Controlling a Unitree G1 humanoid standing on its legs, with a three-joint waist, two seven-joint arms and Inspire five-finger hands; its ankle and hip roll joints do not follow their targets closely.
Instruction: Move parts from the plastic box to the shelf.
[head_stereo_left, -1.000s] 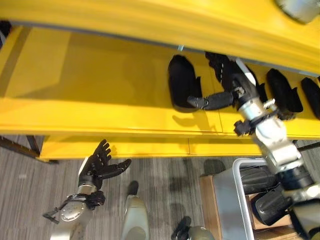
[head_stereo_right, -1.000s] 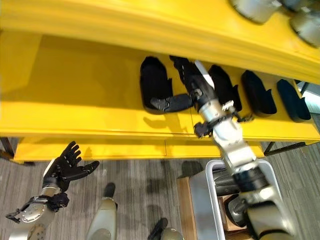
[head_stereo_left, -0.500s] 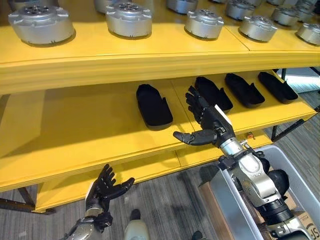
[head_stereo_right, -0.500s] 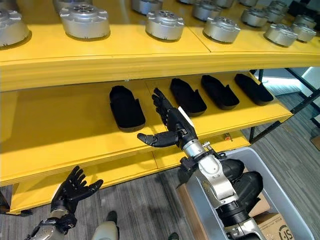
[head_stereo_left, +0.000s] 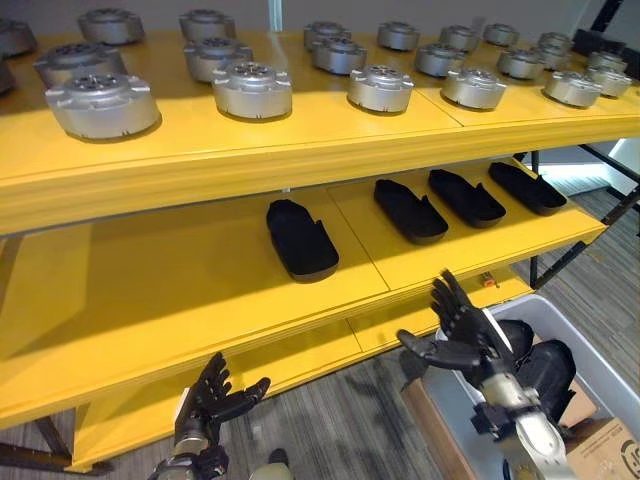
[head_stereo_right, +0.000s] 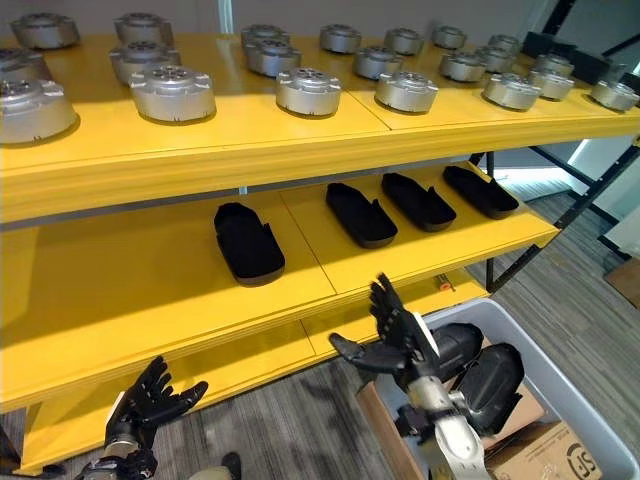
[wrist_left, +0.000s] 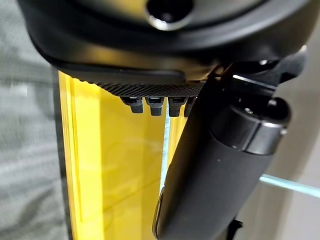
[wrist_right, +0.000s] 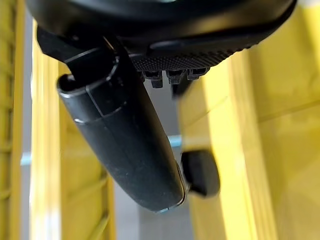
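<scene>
Several black shoe-shaped parts lie on the yellow shelf's middle level (head_stereo_left: 200, 290); the leftmost part (head_stereo_left: 300, 240) lies apart from the row to its right (head_stereo_left: 410, 210). My right hand (head_stereo_left: 462, 330) is open and empty, its fingers spread, in front of the shelf's lower edge and over the near corner of the grey plastic box (head_stereo_left: 612, 372). More black parts (head_stereo_left: 545, 365) sit in that box. Low at the left, my left hand (head_stereo_left: 215, 398) is open and holds nothing, in front of the bottom level. In the right wrist view one black part (wrist_right: 200, 172) shows past the thumb.
Several round silver parts (head_stereo_left: 252, 90) stand in rows on the top level. A cardboard box (head_stereo_left: 605, 450) lies in the plastic box at the lower right. Grey floor (head_stereo_left: 340, 430) runs below the shelf, and a dark shelf leg (head_stereo_left: 565, 255) stands at the right.
The camera has tilted up and back. My right hand has drawn away from the middle level, empty, down toward the plastic box. The left hand stays low and open.
</scene>
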